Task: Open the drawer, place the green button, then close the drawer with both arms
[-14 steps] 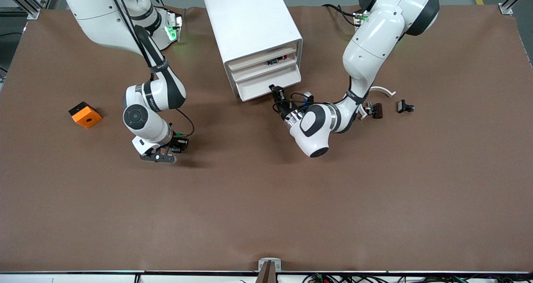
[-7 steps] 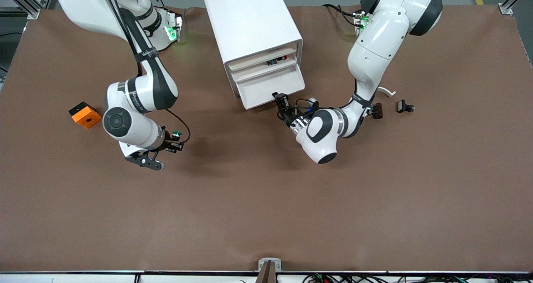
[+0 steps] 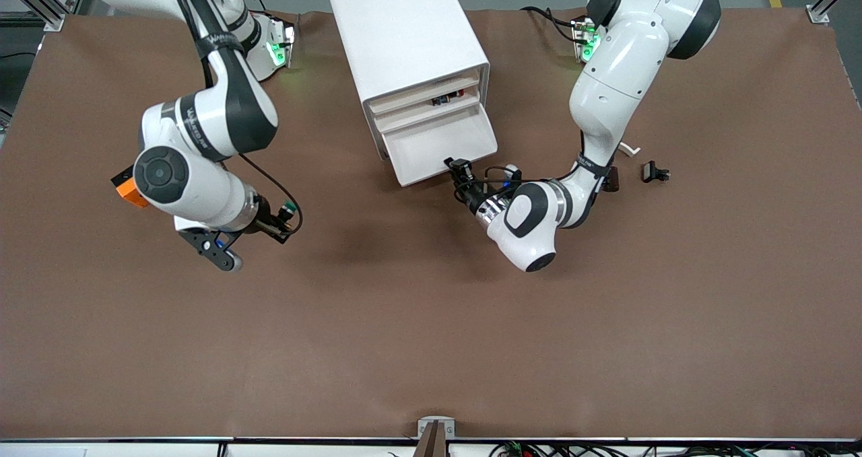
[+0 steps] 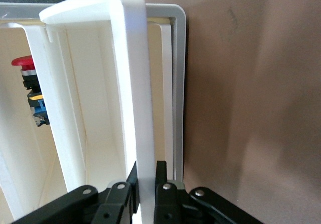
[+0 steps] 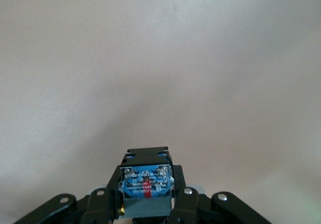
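White plastic drawer, lowest of the cabinet, stands part-way out, its front lip pinched between the fingers of the left hand; the left wrist view shows the thin lip clamped edge-on near its middle. Risk: an uneven pull could skew the drawer in its runners and jam it, or the lip could slip out of the pinch. The left arm reaches low from its base, forearm near the table, wrist turned toward the cabinet front. The right hand is pinching the button, green cap showing, held in the air over bare table toward the right arm's end, well apart from the drawer. Risk there: the button is small and could twist or drop in transit, and the two arms may crowd each other at the drawer. An orange cube lies partly hidden under the right arm.
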Robot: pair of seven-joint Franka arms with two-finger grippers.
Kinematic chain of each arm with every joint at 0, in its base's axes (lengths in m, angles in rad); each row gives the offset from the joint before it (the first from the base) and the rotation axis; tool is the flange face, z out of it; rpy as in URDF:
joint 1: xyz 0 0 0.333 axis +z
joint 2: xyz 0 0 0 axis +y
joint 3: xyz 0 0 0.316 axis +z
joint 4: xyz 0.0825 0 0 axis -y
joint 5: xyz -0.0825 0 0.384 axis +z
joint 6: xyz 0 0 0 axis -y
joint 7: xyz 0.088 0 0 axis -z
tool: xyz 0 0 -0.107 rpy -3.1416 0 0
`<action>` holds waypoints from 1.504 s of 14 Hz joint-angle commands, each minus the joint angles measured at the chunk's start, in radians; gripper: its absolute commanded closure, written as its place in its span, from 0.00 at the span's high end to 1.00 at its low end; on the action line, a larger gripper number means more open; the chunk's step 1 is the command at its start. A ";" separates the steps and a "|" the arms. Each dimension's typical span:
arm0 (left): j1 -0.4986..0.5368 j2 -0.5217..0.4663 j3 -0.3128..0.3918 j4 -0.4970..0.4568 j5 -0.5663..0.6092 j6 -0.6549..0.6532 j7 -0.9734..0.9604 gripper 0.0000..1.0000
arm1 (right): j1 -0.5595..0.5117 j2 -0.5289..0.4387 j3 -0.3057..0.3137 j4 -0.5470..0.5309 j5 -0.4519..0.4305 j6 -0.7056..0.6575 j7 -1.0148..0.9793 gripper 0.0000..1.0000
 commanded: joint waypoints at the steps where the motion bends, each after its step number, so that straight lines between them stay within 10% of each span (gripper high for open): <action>1: -0.009 0.041 0.022 0.042 0.014 0.074 0.038 0.00 | 0.063 -0.037 -0.005 -0.003 0.011 -0.031 0.157 0.00; 4: 0.005 0.038 0.030 0.047 0.018 0.065 0.040 0.00 | 0.143 -0.044 -0.005 0.009 0.008 -0.031 0.293 0.00; 5: 0.011 0.037 0.030 0.056 0.018 0.061 0.040 0.36 | 0.163 -0.044 -0.005 0.018 0.008 -0.029 0.335 0.00; 6: 0.009 0.034 0.030 0.070 0.020 0.053 0.040 0.99 | 0.187 -0.044 -0.005 0.024 0.004 -0.028 0.370 0.00; 11: 0.026 -0.024 0.033 0.140 0.043 0.045 0.040 1.00 | 0.290 -0.042 -0.007 0.044 -0.001 -0.029 0.525 0.00; 21: 0.104 -0.288 0.031 0.227 0.576 0.085 0.379 1.00 | 0.482 0.005 -0.007 0.041 -0.056 0.012 0.935 0.00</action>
